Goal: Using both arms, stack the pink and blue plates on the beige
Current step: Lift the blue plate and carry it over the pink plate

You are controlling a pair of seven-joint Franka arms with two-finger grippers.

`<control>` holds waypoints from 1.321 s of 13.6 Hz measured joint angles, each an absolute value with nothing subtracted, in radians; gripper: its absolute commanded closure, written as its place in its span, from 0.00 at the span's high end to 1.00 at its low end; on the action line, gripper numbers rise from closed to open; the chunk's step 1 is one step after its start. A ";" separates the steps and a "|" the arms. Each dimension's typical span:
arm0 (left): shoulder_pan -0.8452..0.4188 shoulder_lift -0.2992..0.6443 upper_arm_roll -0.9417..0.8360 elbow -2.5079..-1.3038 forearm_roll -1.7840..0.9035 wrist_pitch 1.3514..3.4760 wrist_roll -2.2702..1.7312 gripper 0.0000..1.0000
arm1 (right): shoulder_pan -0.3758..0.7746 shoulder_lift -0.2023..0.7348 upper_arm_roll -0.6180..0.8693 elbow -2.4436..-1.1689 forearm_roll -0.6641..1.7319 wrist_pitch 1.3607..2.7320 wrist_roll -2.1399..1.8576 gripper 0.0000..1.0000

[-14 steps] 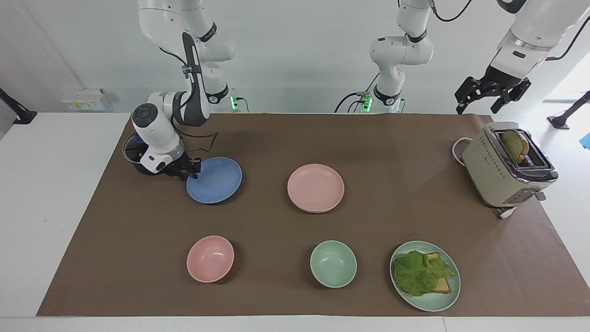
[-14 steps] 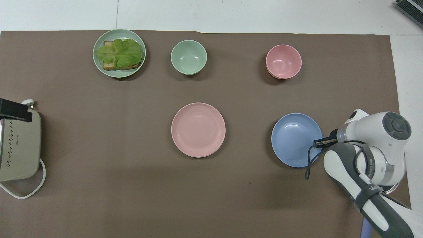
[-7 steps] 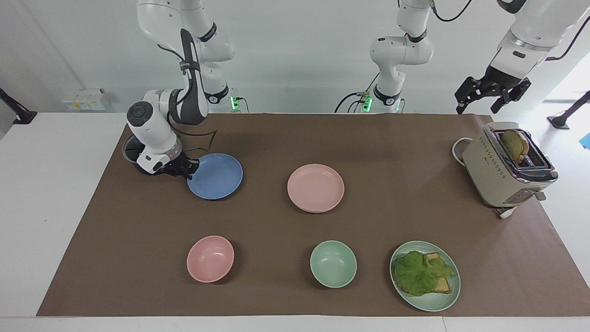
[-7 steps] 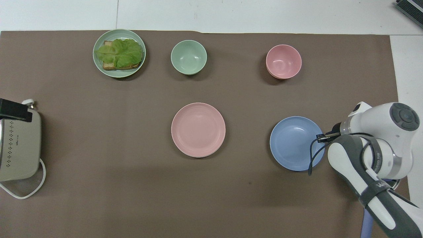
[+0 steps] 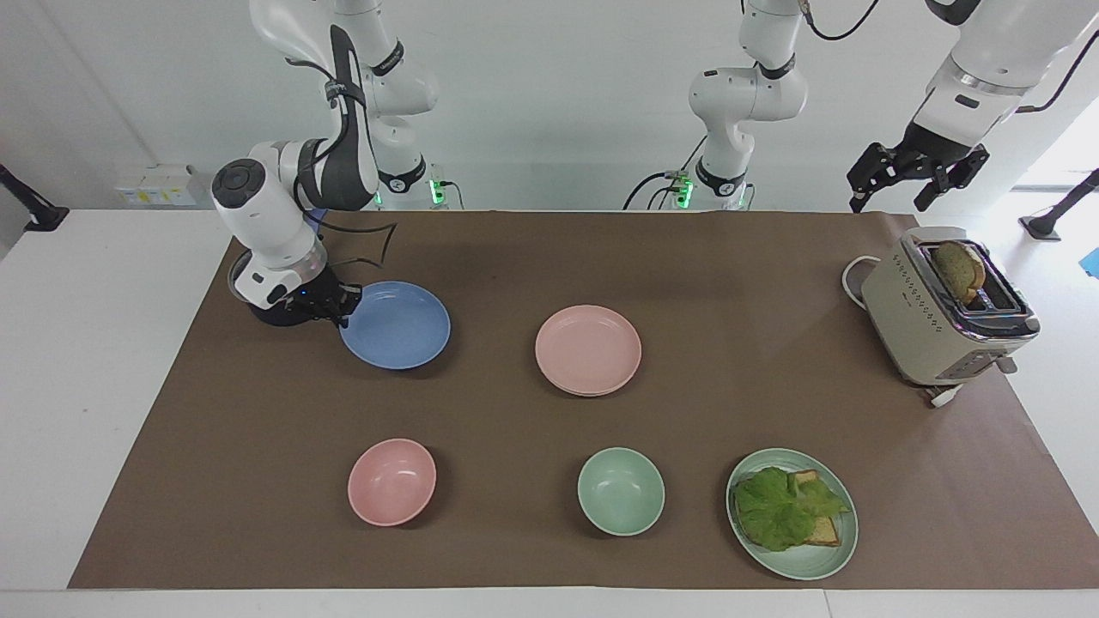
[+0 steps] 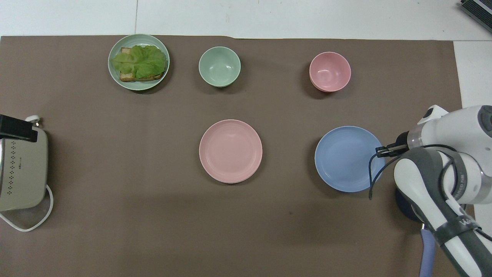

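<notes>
Brown paper covered the white table beneath a pale wall. From the facing view, the right gripper had its fingers clamped shut on the rim of the blue plate, at the edge toward the right arm's end of the table; the plate appeared raised slightly off the paper. The pink plate lay mid-table on the beige plate, of which only a thin edge showed beneath it. The left gripper waited in the air over the table edge near the toaster, fingers spread wide and holding nothing. A pink bowl, a green bowl and a green plate carrying toast and lettuce stood farther from the robots.

From the overhead view, the right gripper met the blue plate at its rim. The pink plate sat well apart from it, toward the left arm's end. The left gripper was outside the frame.
</notes>
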State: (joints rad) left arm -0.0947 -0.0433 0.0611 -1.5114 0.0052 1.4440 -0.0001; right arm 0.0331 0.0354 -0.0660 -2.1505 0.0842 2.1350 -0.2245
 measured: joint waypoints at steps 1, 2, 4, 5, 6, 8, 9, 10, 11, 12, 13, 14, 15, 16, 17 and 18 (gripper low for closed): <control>-0.095 -0.043 0.061 -1.511 0.005 1.444 0.000 1.00 | 0.033 0.036 -0.051 -2.140 0.119 2.127 -0.223 0.00; -0.095 -0.043 0.061 -1.511 0.005 1.444 0.000 1.00 | 0.034 0.036 -0.034 -2.129 0.151 2.122 -0.213 0.00; -0.095 -0.043 0.061 -1.511 0.005 1.444 0.000 1.00 | 0.035 0.041 0.013 -2.100 0.186 2.117 -0.144 0.00; -0.095 -0.043 0.061 -1.511 0.005 1.444 0.000 1.00 | 0.042 0.047 0.044 -2.082 0.192 2.117 -0.086 0.00; -0.095 -0.043 0.061 -1.511 0.005 1.444 0.000 1.00 | 0.065 0.056 0.063 -2.062 0.193 2.117 -0.024 0.00; -0.095 -0.043 0.061 -1.511 0.005 1.444 0.000 1.00 | 0.135 0.075 0.073 -2.020 0.198 2.117 0.101 0.00; -0.095 -0.043 0.061 -1.511 0.005 1.444 0.000 1.00 | 0.171 0.087 0.074 -1.997 0.216 2.118 0.160 0.00; -0.095 -0.043 0.061 -1.511 0.005 1.444 0.000 1.00 | 0.207 0.104 0.075 -1.972 0.242 2.123 0.212 0.00; -0.095 -0.043 0.061 -1.511 0.005 1.444 0.000 1.00 | 0.242 0.126 0.075 -1.946 0.260 2.136 0.260 0.00; -0.095 -0.043 0.061 -1.511 0.005 1.444 0.000 1.00 | 0.278 0.150 0.076 -1.921 0.265 2.157 0.310 0.00; -0.095 -0.043 0.061 -1.511 0.005 1.444 0.000 1.00 | 0.313 0.179 0.076 -1.897 0.265 2.182 0.361 0.00; -0.095 -0.043 0.061 -1.511 0.005 1.444 0.000 1.00 | 0.345 0.207 0.076 -1.878 0.265 2.203 0.401 0.00; -0.095 -0.043 0.061 -1.511 0.005 1.444 0.000 1.00 | 0.375 0.235 0.077 -1.863 0.265 2.226 0.433 0.00; -0.095 -0.043 0.061 -1.511 0.005 1.444 0.000 1.00 | 0.400 0.260 0.077 -1.856 0.265 2.247 0.455 0.00; -0.095 -0.043 0.061 -1.511 0.005 1.444 0.000 1.00 | 0.419 0.284 0.077 -1.853 0.265 2.266 0.469 0.00; -0.095 -0.043 0.061 -1.511 0.005 1.444 0.000 1.00 | 0.432 0.303 0.077 -1.853 0.265 2.283 0.476 0.00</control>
